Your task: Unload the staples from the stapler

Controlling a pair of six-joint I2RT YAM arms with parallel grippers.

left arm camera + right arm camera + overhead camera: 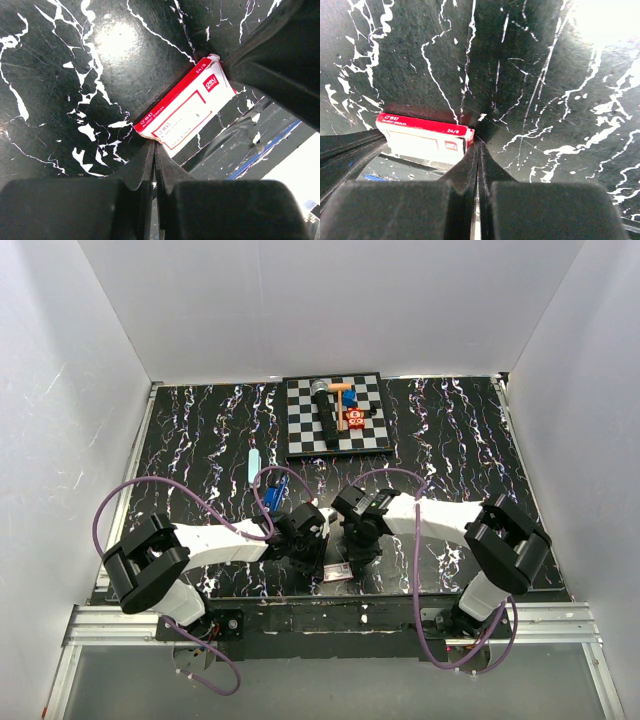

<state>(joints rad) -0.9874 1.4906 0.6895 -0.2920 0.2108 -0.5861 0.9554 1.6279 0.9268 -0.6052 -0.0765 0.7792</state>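
One stapler (277,489), one red-and-white staple box (335,571), one pale-blue strip (254,465), one checkered board (300,435), two grippers. Stapler on the marbled table (450,440), at 11 o'clock from the left gripper (154,152) and apart from it. Long axis from 1 o'clock to 7 o'clock in the top view; front end too small to tell. Left gripper pressed closed, holding nothing, tips at the box's edge. Right gripper (478,150) likewise closed and empty, tips beside the box's corner.
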